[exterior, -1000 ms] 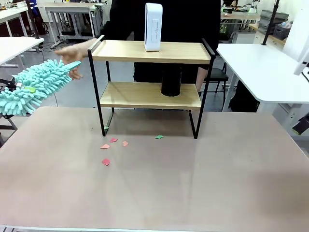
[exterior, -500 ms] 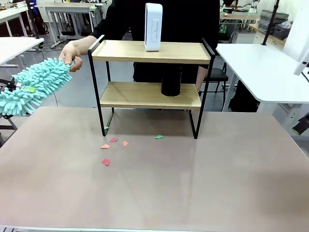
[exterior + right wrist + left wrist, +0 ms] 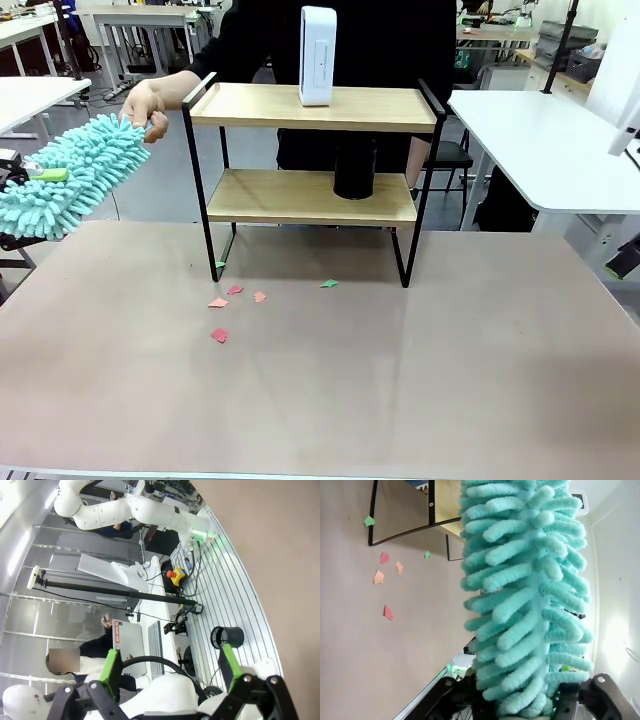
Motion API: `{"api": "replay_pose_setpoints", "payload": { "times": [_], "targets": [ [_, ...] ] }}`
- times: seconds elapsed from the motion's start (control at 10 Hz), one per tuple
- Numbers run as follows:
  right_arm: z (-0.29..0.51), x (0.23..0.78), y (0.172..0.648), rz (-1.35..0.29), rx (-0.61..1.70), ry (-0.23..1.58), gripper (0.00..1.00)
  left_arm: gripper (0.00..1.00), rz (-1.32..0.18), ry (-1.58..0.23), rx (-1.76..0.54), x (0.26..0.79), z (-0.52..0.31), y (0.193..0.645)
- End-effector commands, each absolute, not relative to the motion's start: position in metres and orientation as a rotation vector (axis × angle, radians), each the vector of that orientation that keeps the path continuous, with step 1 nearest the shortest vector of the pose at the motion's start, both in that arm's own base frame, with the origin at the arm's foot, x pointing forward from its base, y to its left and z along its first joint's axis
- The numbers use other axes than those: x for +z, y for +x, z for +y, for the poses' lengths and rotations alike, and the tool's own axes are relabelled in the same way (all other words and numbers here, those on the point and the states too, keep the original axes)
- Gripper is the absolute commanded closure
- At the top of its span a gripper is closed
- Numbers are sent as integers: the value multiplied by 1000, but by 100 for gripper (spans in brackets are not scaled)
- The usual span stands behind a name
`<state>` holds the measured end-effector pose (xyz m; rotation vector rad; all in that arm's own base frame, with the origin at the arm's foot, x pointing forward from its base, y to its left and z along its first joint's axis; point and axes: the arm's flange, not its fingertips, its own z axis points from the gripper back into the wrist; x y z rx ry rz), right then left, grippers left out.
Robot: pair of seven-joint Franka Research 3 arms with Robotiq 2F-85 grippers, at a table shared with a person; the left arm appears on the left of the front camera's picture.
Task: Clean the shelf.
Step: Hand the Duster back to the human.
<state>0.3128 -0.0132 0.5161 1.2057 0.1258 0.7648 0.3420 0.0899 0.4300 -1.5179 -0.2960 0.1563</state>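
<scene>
The shelf (image 3: 310, 106) stands mid-table, a white speaker (image 3: 317, 55) on its top board and a black cylinder (image 3: 354, 168) on its lower board. A fluffy teal duster (image 3: 75, 170) slants up at the far left. My left gripper (image 3: 22, 176) is opening around the duster's lower end, and a person's hand (image 3: 143, 103) holds its upper tip beside the shelf's left post. In the left wrist view the duster (image 3: 525, 595) rises from my left gripper (image 3: 520, 706), with a corner of the shelf (image 3: 442, 510) beyond. My right gripper (image 3: 169, 666) is open and holds nothing, off the table.
Several small red, orange and green paper scraps (image 3: 219, 335) lie on the beige tabletop (image 3: 400, 380) in front of the shelf's left legs. The person in black stands behind the shelf. White tables (image 3: 550, 140) flank the scene.
The person's hand has closed on the duster's tip. The duster has lifted slightly and shifted a little to the right.
</scene>
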Motion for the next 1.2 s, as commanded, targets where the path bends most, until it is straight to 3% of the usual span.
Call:
{"api": "replay_pose_setpoints", "payload": {
  "times": [0.0,0.8,1.1],
  "targets": [
    [-17,518,314,122,795,1195,0,3,-284,-1514,145,433,90,341],
    [-17,518,314,122,795,1195,0,0,-269,-1556,106,441,96,327],
    [-16,507,329,74,546,1279,0,0,-136,-1588,-79,445,66,294]
  ]
}}
